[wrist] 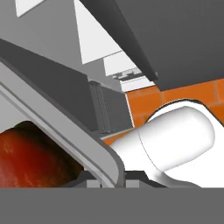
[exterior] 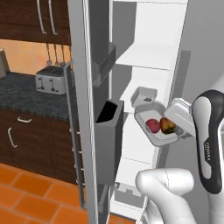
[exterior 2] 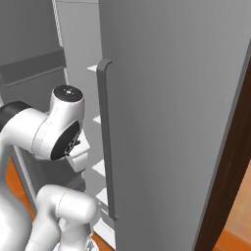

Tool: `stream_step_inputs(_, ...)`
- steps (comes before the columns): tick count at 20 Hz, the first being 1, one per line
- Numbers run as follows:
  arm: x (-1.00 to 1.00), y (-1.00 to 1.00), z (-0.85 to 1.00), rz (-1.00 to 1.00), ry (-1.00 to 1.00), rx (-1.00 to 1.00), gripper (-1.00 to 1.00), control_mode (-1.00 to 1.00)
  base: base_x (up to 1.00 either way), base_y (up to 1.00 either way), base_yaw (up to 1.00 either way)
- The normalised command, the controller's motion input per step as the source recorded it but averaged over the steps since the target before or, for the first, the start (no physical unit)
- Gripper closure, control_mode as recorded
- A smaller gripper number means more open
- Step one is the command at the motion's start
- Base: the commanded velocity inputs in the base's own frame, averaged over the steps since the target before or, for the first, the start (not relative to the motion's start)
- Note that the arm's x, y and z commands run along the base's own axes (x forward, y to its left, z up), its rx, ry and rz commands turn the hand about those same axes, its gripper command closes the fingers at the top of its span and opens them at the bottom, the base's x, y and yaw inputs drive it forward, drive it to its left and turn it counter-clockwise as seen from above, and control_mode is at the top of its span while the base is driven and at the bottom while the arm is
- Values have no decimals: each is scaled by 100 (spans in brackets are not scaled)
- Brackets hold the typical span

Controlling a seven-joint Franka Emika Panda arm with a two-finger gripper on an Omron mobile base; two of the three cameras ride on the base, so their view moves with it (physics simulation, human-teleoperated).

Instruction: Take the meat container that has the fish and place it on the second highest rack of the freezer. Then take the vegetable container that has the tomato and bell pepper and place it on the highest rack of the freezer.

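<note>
Silver toaster (exterior: 50,80) on dark countertop (exterior: 26,94), perhaps utensils (exterior: 55,54) hanging above; orange tiled floor (exterior: 30,192).

The freezer (exterior: 144,65) stands open, w/ white interior and its grey door (exterior: 94,109) edge-on at centre. The vegetable container (exterior: 155,124), a pale tray, is held up in front of the shelves, tilted a bit; the tomato (exterior: 152,125) and the bell pepper (exterior: 168,126) lie inside, touching each other. A 2nd grey container (exterior: 144,95) sits on a shelf just behind it. The robot arm (exterior: 208,140) is at right. At left, a toaster (exterior: 50,79) stands on the dark counter (exterior: 26,94), above an orange tile floor (exterior: 30,197).
</note>
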Motion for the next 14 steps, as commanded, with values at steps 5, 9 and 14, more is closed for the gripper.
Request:
stream_step_inputs(5, 0, 0, 0, 0, 0, 0, 100, 100, 27, 19, 0)
stream_step_inputs(9, 22, 13, 72, -3, -24, 0, 100, -100, 4, 8, 0)
stream_step_inputs(14, 41, 31, 98, -26, -33, 0, 100, -100, 0, 0, 0)
